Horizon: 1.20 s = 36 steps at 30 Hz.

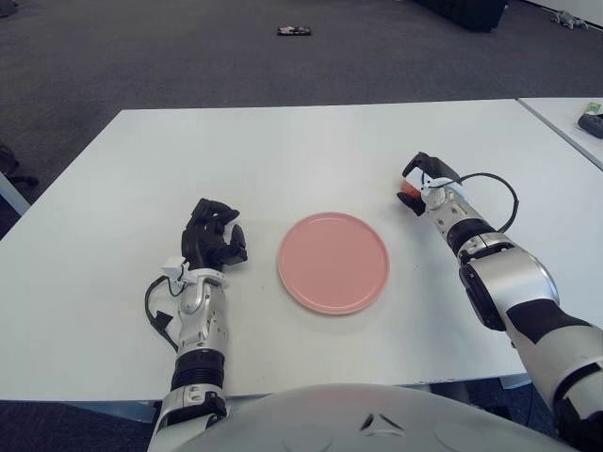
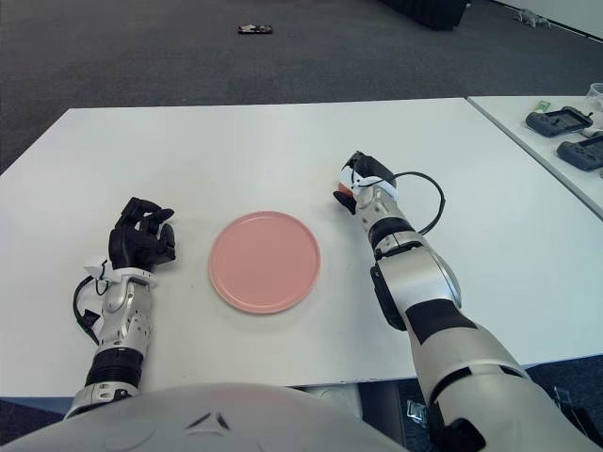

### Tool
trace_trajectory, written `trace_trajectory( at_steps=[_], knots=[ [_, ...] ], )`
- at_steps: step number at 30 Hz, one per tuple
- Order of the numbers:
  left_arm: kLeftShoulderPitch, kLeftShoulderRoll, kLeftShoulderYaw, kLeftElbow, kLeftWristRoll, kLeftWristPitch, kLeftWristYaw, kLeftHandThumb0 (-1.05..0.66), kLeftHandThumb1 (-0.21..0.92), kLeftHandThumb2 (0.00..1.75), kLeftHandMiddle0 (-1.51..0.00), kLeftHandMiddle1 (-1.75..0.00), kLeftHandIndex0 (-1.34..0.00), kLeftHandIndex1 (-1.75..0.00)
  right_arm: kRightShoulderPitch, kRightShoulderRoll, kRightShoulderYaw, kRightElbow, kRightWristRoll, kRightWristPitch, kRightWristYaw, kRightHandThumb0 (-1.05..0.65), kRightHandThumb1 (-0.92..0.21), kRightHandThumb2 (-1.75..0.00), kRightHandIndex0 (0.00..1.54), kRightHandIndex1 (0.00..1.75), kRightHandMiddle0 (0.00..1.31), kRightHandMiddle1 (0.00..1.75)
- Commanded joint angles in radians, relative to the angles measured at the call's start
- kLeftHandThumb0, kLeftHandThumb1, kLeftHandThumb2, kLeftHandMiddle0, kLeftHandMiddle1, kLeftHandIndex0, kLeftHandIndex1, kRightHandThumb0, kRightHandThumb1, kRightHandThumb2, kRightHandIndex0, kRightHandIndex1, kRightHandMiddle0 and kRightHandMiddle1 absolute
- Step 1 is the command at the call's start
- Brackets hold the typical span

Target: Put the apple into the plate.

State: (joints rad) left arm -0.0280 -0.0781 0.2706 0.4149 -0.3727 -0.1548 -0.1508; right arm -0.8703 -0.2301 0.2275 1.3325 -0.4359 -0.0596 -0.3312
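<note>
Your right hand sits on the white table, right of the plate and a little farther from the robot. Its dark fingers are curled around the apple, of which only a red-orange patch shows at the hand's left edge. Whether the apple is lifted or touching the tabletop cannot be told. A black cable loops from the wrist behind the hand.

The pink plate lies flat near the table's middle, with nothing on it. The apple is outside it, near its upper right rim but apart from it.

Your left hand shows left of the plate, near its rim without touching, fingers loosely curled and holding nothing.

On the neighbouring table at far right lie two dark controllers. A small dark object lies on the carpet beyond the table.
</note>
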Motion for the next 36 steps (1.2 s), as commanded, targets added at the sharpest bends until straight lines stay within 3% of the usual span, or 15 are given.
trace_trajectory(
  at_steps=[1,8,18,23,30,36],
  knots=[
    [0.043,-0.005,0.004,0.04,-0.001,0.044,0.004,-0.01,-0.08,1.75,-0.94,-1.75,-0.71,-1.65,0.006,0.003,-0.038,-0.015,0.04,-0.052,-0.022,0.0,0.13,-1.73,1.02,1.49,0.74,1.75],
    [0.042,-0.006,0.003,0.042,0.001,0.036,0.002,-0.01,-0.08,1.75,-0.93,-1.75,-0.71,-1.65,0.002,0.003,-0.121,-0.045,0.124,-0.143,-0.001,0.0,0.12,-1.74,0.99,1.56,0.72,1.75],
    [0.041,-0.004,0.001,0.04,0.003,0.041,0.007,-0.01,-0.08,1.75,-0.93,-1.75,-0.71,-1.66,-0.001,-0.003,-0.137,-0.148,0.149,-0.197,0.018,0.0,0.03,-1.66,0.92,1.58,0.65,1.75],
    [0.039,-0.005,0.003,0.039,-0.002,0.05,0.01,-0.01,-0.08,1.75,-0.93,-1.75,-0.7,-1.66,0.015,-0.002,-0.172,-0.193,0.2,-0.246,0.083,0.0,-0.01,-1.63,0.89,1.6,0.62,1.75],
    [0.036,-0.005,0.005,0.042,-0.007,0.048,0.004,-0.01,-0.08,1.75,-0.93,-1.75,-0.7,-1.66,0.041,0.016,-0.217,-0.295,0.279,-0.28,0.19,0.0,0.03,-1.67,0.92,1.61,0.65,1.75],
    [0.035,-0.006,0.007,0.046,-0.012,0.042,-0.003,-0.01,-0.08,1.75,-0.93,-1.75,-0.7,-1.66,0.109,0.022,-0.235,-0.464,0.386,-0.312,0.396,0.0,0.08,-1.71,0.95,1.6,0.68,1.75]
  ],
)
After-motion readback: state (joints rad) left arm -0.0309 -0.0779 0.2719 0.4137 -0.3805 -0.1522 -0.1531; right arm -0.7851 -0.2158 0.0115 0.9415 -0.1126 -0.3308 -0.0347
